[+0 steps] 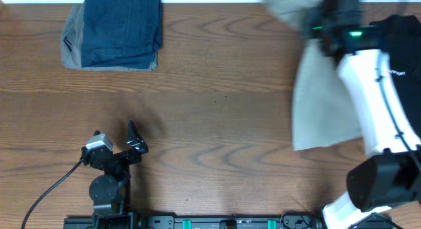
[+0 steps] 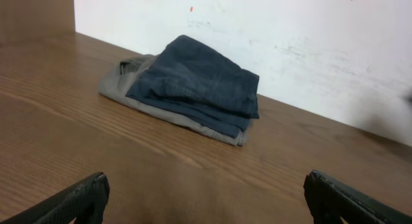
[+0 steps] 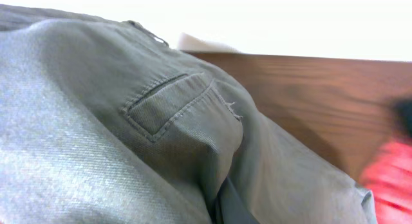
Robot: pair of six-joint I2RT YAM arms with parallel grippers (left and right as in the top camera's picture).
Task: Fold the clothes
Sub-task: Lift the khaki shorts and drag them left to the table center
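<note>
The khaki trousers (image 1: 322, 104) hang in the air at the right of the table, blurred, with their top bunched up at my right gripper (image 1: 322, 28). In the right wrist view the khaki cloth (image 3: 96, 153) fills the frame, showing a welt pocket, and hides the fingers. The right gripper appears shut on the trousers. My left gripper (image 1: 115, 133) is held raised at the front left, open and empty, far from the trousers. Its two black fingertips sit wide apart over bare wood in the left wrist view (image 2: 209, 205).
A folded stack of dark blue jeans on a grey garment (image 1: 115, 28) lies at the back left, and shows in the left wrist view (image 2: 193, 82) before a white wall. A coral-red garment (image 3: 386, 172) and a black garment (image 1: 402, 38) lie at the right.
</note>
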